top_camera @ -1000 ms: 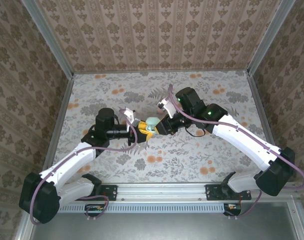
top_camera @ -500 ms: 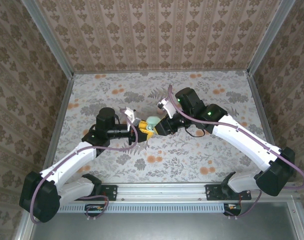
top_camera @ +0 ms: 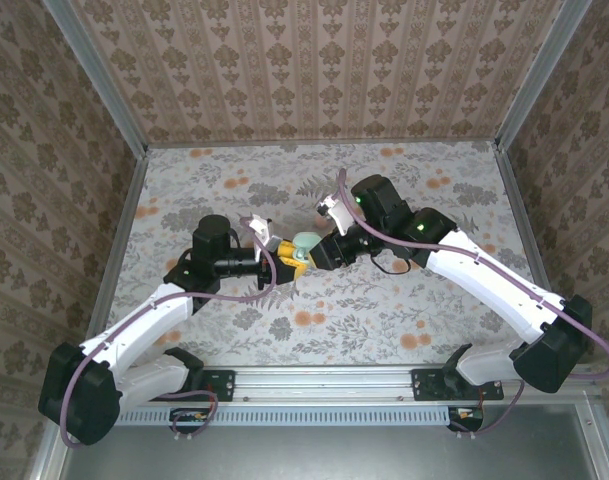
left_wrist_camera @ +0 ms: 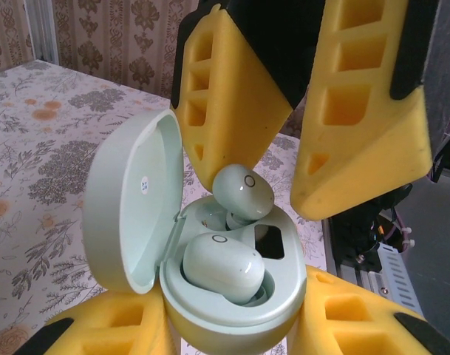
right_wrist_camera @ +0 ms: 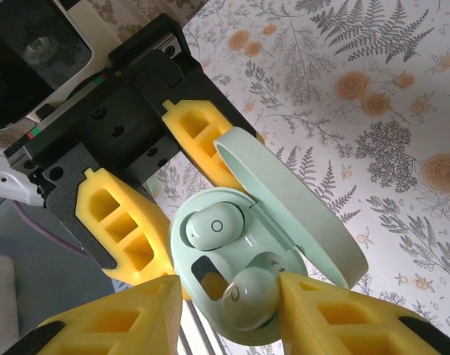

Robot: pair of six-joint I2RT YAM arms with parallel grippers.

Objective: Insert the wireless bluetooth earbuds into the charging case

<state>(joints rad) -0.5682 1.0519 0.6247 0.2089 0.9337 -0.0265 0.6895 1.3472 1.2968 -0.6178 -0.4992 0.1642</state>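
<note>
A flower-printed desk takes up the middle of the overhead frame, with patterned walls on three sides. The left arm rises from the lower left and the right arm from the lower right. They meet just left of the frame's centre, above the desk.

The left pincer is clamped on the base of the charging case. Its yellow fingers press the case from both sides along the bottom edge of the left wrist frame. The pale green case is held off the desk with its lid swung open to the left of that frame.

The right pincer reaches over the open case. Its yellow fingers stand a narrow gap apart at the bottom of the right wrist frame.

Of the wireless bluetooth earbuds, one earbud lies seated in the nearer socket in the left wrist frame. The other earbud sits tilted at the second socket, between the right pincer's fingertips. It touches the finger on the right of the right wrist frame, and a slit shows on its other side. I cannot tell whether the pincer is actually squeezing it
</note>
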